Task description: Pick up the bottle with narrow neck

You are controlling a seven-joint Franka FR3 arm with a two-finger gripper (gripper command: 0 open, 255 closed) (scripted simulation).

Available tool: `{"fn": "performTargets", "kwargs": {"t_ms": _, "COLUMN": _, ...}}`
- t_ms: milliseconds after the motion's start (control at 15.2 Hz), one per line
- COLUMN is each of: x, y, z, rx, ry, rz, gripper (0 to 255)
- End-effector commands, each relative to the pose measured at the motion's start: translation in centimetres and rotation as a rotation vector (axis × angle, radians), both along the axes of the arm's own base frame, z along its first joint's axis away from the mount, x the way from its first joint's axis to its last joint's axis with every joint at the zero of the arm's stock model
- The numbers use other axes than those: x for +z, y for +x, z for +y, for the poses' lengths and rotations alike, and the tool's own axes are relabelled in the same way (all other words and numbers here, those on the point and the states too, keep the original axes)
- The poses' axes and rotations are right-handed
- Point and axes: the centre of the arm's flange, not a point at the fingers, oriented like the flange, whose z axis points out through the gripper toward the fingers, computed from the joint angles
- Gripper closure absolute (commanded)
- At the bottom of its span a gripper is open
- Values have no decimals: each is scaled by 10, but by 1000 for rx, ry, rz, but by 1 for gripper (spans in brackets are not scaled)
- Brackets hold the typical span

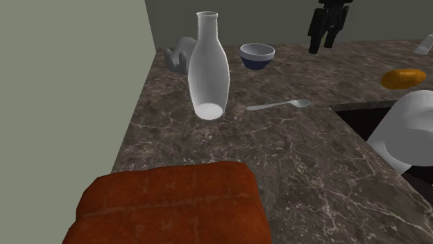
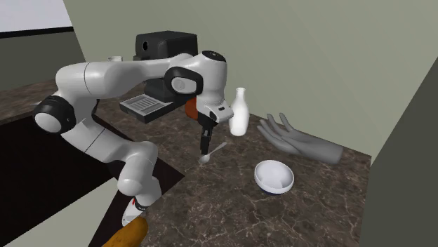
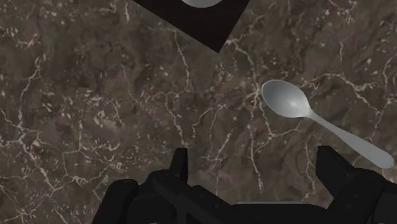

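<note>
The dark marbled countertop (image 1: 291,173) is running across the shoulder view, with a dark recess (image 1: 357,119) cut into it on that view's right. The white arm (image 2: 105,77) is bending over the counter, and the shoulder view is cutting it off at the right edge. A rust-brown loaf-like block (image 1: 170,204) is lying at the near edge, cropped by the bottom of the shoulder view. A black coffee machine (image 2: 165,45) is standing behind the arm in the second exterior view, partly hidden by it. The pale narrow-necked bottle (image 1: 208,69) is standing upright on the counter near the wall on the shoulder view's left, well apart from the gripper (image 1: 320,45). Whether anything is in it is hard to tell. A grey hand-shaped object (image 2: 295,140) is lying beside the bottle, partly behind it in the shoulder view. The bowl (image 2: 274,175) is sitting upright, its inside showing plain white. The gripper is pointing down at the counter with its fingers (image 3: 180,162) standing apart, bare marble between them. The grey spoon (image 3: 292,102) is lying just beside one finger. An orange object (image 1: 402,77) is resting at the shoulder view's far right, too small to identify. In the wrist view a black square patch (image 3: 191,19) with a pale rounded shape on it is cut off by the edge.
</note>
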Motion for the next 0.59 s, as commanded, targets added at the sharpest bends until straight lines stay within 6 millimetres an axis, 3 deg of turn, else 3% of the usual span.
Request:
{"fn": "performTargets", "kwargs": {"t_ms": 0, "x": 0, "y": 0, "z": 0, "rx": 0, "ry": 0, "rz": 0, "gripper": 0}}
{"fn": "performTargets", "kwargs": {"t_ms": 528, "x": 36, "y": 49, "z": 87, "rx": 29, "ry": -6, "rz": -13, "gripper": 0}}
